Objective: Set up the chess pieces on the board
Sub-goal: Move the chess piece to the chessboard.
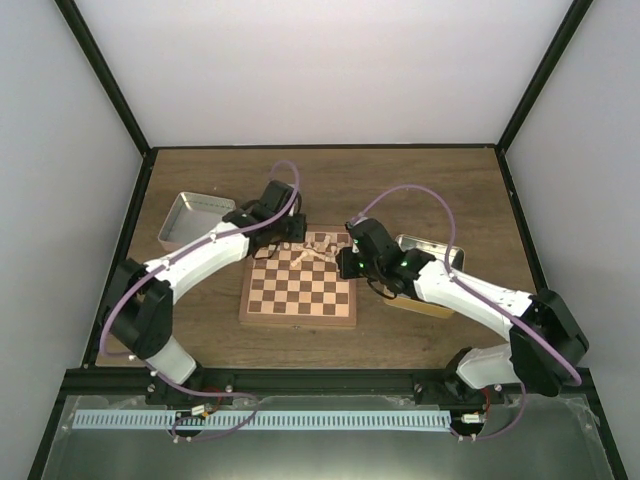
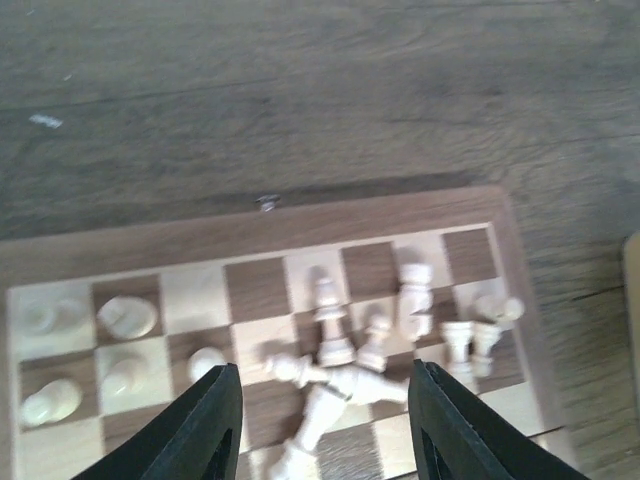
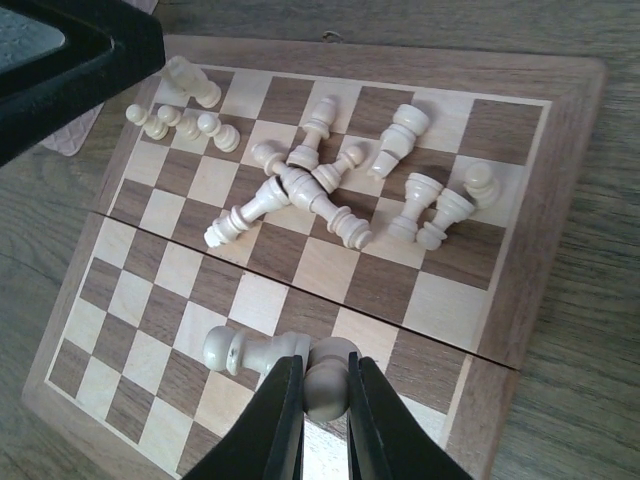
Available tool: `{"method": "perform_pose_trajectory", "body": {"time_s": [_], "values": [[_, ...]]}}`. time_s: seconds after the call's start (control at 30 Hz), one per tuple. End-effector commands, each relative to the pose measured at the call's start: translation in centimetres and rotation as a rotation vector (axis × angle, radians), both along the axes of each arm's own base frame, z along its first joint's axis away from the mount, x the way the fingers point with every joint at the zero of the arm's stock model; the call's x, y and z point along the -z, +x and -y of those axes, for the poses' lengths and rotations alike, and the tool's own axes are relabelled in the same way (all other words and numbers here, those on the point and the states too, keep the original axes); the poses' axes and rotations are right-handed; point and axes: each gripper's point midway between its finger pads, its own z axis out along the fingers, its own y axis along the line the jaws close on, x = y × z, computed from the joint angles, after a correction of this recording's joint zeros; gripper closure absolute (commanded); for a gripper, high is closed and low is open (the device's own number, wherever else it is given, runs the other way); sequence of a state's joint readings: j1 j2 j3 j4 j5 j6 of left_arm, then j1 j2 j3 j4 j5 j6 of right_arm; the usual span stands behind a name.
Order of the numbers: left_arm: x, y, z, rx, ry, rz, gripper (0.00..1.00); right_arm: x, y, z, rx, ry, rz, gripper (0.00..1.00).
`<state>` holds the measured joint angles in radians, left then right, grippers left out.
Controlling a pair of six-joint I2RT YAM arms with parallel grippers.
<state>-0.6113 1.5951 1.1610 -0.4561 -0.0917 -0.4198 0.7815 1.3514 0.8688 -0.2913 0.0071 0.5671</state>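
Note:
The board [image 1: 298,300] lies at the table's middle, and it also shows in the right wrist view [image 3: 150,290]. Pale cream chess pieces [image 3: 300,185] lie in a heap on its far rows, most of them toppled. A few stand at the far left corner [image 3: 185,120]. My left gripper [image 2: 325,425] is open, hovering over the heap [image 2: 345,375] with one finger on each side. My right gripper [image 3: 325,400] is shut on the rounded head of a cream piece [image 3: 328,380] over the board's far right part. The rest of that piece [image 3: 245,350] is in the air.
A shallow metal tray [image 1: 195,220] sits to the left of the board. A second tray [image 1: 432,262] sits to the right, partly under my right arm. Black frame posts and white walls close in the table.

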Motion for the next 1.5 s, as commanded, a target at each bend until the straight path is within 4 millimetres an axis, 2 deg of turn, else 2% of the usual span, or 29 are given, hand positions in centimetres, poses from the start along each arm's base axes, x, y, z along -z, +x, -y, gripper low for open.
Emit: {"method": "perform_pose_trajectory", "body": {"time_s": [0.0,0.13,0.3,0.43,0.53,0.67,0.77,1.07,1.27,1.47], "values": [[0.2,0.8,3.0,0.066,-0.023,-0.015,0.52,-0.7,0.5,0.9,0.068,0.015,0.035,0.90],[1.8,1.7,4.1,0.069,0.005,-0.037,0.53,-0.5,0.3,1.1,0.068,0.011,0.023,0.90],[3.8,2.8,4.6,0.074,0.043,-0.064,0.61,-0.1,0.0,1.1,0.062,0.012,0.011,0.90],[6.1,2.7,4.7,0.094,0.082,-0.111,0.63,-0.1,0.1,0.9,0.060,0.017,0.009,0.90],[7.1,2.5,4.7,0.101,0.094,-0.126,0.65,-0.2,0.1,0.9,0.059,0.018,0.009,0.90],[8.1,2.2,4.6,0.112,0.108,-0.151,0.72,-0.2,0.1,0.8,0.056,0.018,0.010,0.90],[8.6,1.8,4.3,0.116,0.119,-0.166,0.75,-0.2,0.2,0.8,0.056,0.018,0.011,0.90],[10.3,-0.7,3.6,0.145,0.128,-0.232,0.75,-0.5,0.3,0.6,0.054,0.028,0.016,0.90],[9.7,-2.7,3.7,0.172,0.117,-0.244,0.77,-0.6,0.3,0.6,0.052,0.028,0.018,0.90],[9.8,-5.6,3.6,0.205,0.115,-0.279,0.77,-0.8,0.5,0.6,0.059,0.031,0.027,0.90]]}}
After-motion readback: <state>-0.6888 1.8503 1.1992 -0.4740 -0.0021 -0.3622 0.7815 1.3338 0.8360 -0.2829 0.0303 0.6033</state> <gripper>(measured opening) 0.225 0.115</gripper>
